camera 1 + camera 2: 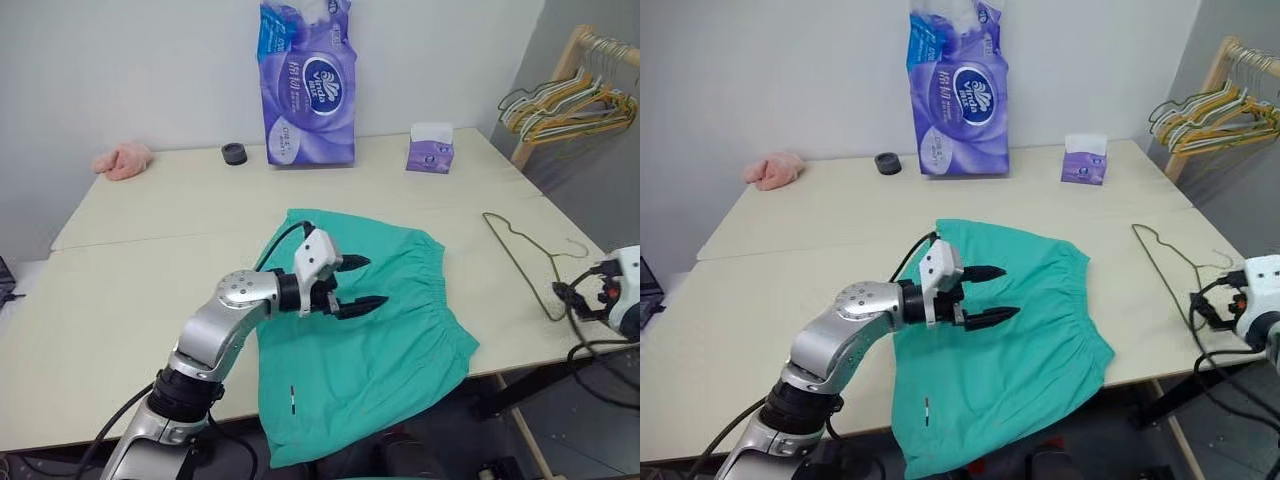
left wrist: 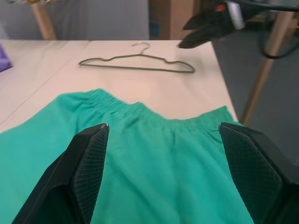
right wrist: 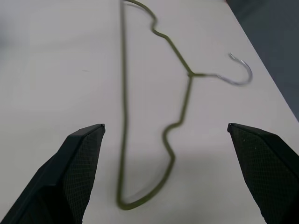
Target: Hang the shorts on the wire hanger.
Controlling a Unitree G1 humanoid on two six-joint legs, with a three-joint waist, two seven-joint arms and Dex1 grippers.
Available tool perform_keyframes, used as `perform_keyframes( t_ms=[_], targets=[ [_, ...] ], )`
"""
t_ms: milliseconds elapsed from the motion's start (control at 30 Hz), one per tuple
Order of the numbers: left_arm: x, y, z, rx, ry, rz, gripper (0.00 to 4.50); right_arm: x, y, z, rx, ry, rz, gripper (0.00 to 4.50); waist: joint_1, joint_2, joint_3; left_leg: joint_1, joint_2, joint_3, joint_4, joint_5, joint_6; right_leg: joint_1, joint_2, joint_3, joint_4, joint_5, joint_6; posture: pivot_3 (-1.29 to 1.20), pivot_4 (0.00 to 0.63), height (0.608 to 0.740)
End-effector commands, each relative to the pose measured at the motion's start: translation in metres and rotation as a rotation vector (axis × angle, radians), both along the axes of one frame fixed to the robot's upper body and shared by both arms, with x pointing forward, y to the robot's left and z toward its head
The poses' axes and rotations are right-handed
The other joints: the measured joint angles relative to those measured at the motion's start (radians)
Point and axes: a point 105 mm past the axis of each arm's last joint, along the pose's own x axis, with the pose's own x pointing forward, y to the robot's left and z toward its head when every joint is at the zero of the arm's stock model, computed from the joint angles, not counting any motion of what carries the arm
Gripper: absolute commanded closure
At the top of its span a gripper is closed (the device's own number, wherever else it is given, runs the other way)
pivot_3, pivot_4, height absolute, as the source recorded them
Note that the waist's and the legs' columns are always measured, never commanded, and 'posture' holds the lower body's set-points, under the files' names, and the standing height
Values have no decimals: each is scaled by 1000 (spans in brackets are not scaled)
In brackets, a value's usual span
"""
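Shorts (image 1: 370, 330): lying flat mid-counter (image 1: 140, 280), soft, light, limp; best pinched at waistband. Left gripper (image 1: 352, 283) hovering above, spread. Wire hanger (image 3: 154, 116): stiff, thin, lying beside; right gripper (image 3: 163, 172) gaping over it, empty.

You get even, bright, diffuse room light in both head views; the pale table (image 1: 130, 260) reads cleanly with no hot glare, and shadows are soft. Look under the left gripper (image 1: 358, 285) at frame centre: only a faint shadow falls on the shorts (image 1: 400, 330). The purple tissue pack (image 1: 308, 80) at upper centre shows mild sheen on its plastic. In your left wrist view the background along the top is soft, and the fingers (image 2: 88, 172) at the bottom corners blur slightly. In your right wrist view the wire hanger (image 3: 124, 93) casts a thin soft shadow, and its hook at upper right smears.
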Motion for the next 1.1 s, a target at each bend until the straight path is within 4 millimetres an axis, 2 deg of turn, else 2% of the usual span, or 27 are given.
perform_keyframes(
  t_ms=[33,200,333,433,500,567,700,900,967,1100],
  targets=[
    [0,-5,11,-12,-50,-34,531,7,-9,3,-31,-3,-11,13,-1,1,-1,0,0,0,0,0,0,0,0,0,0,0,0,-222,58,740],
    [2,-8,12,-7,-68,-57,531,22,-9,-16,-15,56,10,13,-20,1,-1,0,0,2,0,0,1,0,1,2,0,0,0,-220,54,740],
    [0,-10,11,-2,-76,-75,531,26,-13,-34,-4,133,-16,13,-27,2,-1,0,0,2,0,-1,2,0,1,2,0,0,1,-221,54,740],
    [-1,-11,11,2,-82,-82,531,27,-15,-41,75,157,-60,13,-31,1,-1,0,0,2,0,-1,2,0,1,2,0,0,1,-219,53,740],
    [-1,-12,11,3,-88,-85,531,23,-12,-49,123,220,-50,374,-32,1,-1,0,0,2,1,-1,2,1,1,2,0,0,1,-217,52,740],
    [-1,-13,11,2,-90,-88,531,19,-9,-57,161,281,-38,925,-31,1,-1,0,0,2,1,-1,2,1,1,1,-1,0,1,-217,52,740],
    [-3,-14,9,4,-95,-95,531,8,-7,-75,71,391,11,2336,-27,-3,-5,0,0,0,1,-1,2,2,1,0,-2,0,1,-214,50,740],
    [-5,-15,8,0,-97,-95,531,5,-6,-90,11,410,-12,4432,-17,-15,-16,5,0,-4,1,-2,2,9,0,-3,-6,0,1,-206,47,740],
    [-5,-15,8,-1,-96,-93,531,7,-8,-88,-1,382,-34,4470,-15,-16,-17,11,1,-5,0,-3,4,19,0,-5,-13,1,2,-205,44,740],
    [-3,-14,8,-1,-101,-81,531,14,-10,-80,-21,324,-54,4470,-16,-19,-19,11,0,-4,1,-4,6,20,-1,-3,-16,2,4,-206,42,740]
  ],
)
